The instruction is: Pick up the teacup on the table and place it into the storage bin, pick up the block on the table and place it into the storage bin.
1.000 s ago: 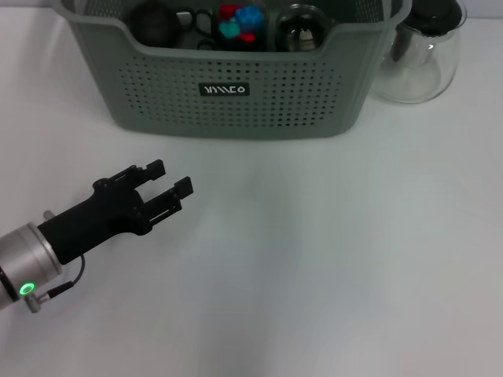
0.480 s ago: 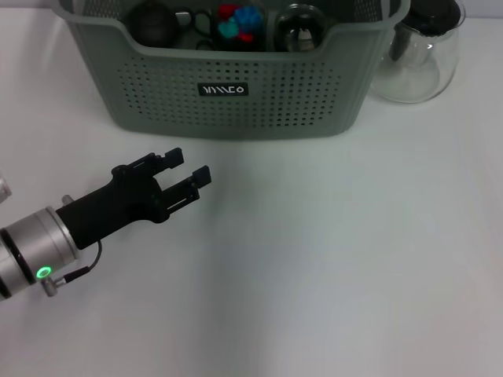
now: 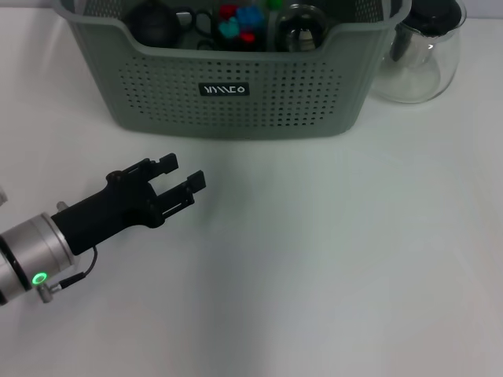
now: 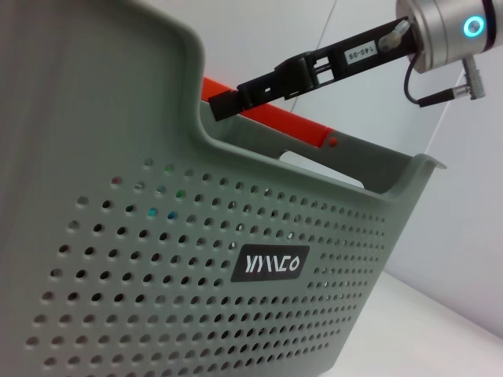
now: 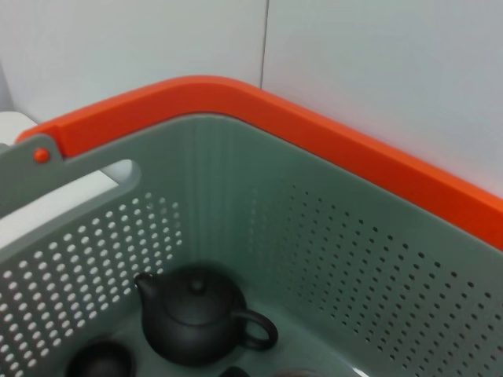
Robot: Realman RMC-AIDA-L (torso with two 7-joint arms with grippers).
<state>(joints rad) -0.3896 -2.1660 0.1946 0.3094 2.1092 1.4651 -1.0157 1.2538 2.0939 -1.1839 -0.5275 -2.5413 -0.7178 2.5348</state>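
Storage bin (image 3: 236,94) at table's (image 3: 354,259) rear (teapot (image 3: 155,23) inside); pitcher (image 3: 420,55) right; left gripper (image 3: 182,174) before it.

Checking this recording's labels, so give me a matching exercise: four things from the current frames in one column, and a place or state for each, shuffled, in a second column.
Things:
1. storage bin
2. black teapot
3. glass pitcher
4. left gripper

Places or states:
A. on the table outside the bin, at its right end
B. open and empty, over the table in front of the bin
C. inside the bin, on its floor
D. at the far side of the table, label facing the robot

Pairs: 1-D, 2-C, 3-A, 4-B
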